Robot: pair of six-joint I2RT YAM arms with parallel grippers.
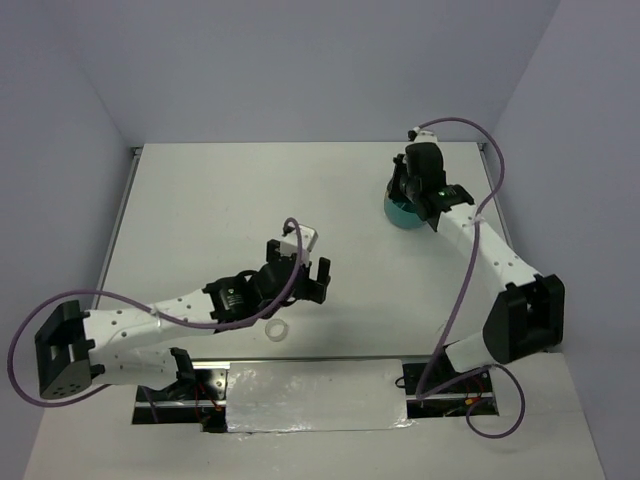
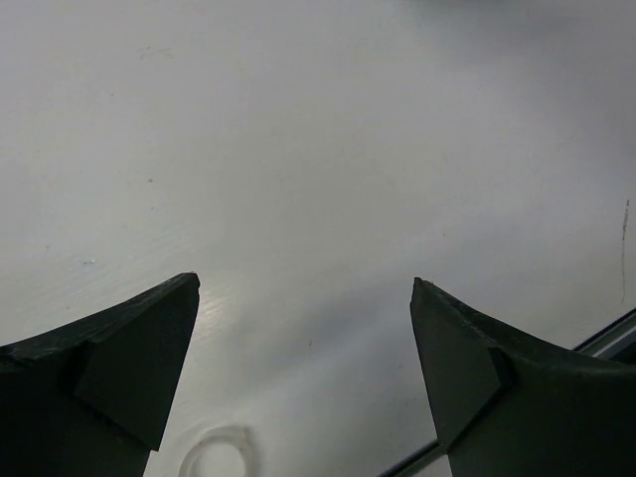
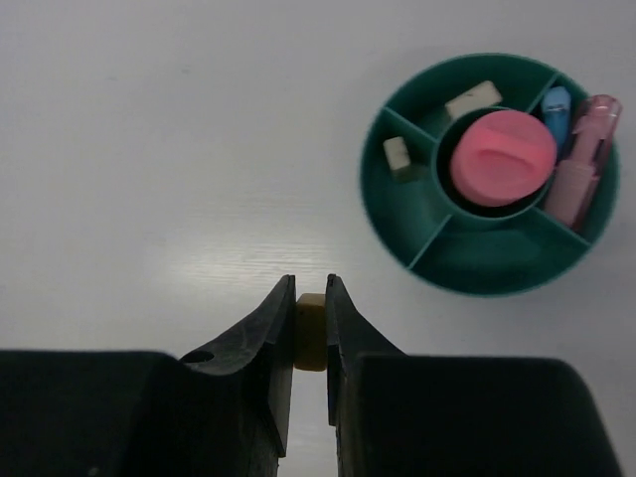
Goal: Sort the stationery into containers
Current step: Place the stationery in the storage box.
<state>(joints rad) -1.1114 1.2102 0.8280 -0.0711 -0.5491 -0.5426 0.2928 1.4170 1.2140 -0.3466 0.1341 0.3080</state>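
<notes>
My right gripper [image 3: 311,298] is shut on a tan block [image 3: 310,331] and holds it above the table, left of the teal organizer [image 3: 467,268]. The organizer's centre cup holds a pink piece [image 3: 502,157]; ring compartments hold two pale blocks [image 3: 473,100], a blue stick [image 3: 557,104] and a pink tube [image 3: 584,159]. In the top view the organizer [image 1: 401,214] is mostly hidden under the right gripper [image 1: 412,190]. My left gripper [image 2: 303,298] is open and empty. A clear ring [image 2: 219,455] lies on the table toward the near edge, and shows in the top view [image 1: 278,328].
The table's near edge with a metal rail [image 2: 606,338] runs close to the left gripper. Silver tape [image 1: 315,395] covers the strip between the arm bases. Purple cables [image 1: 470,260] loop beside both arms.
</notes>
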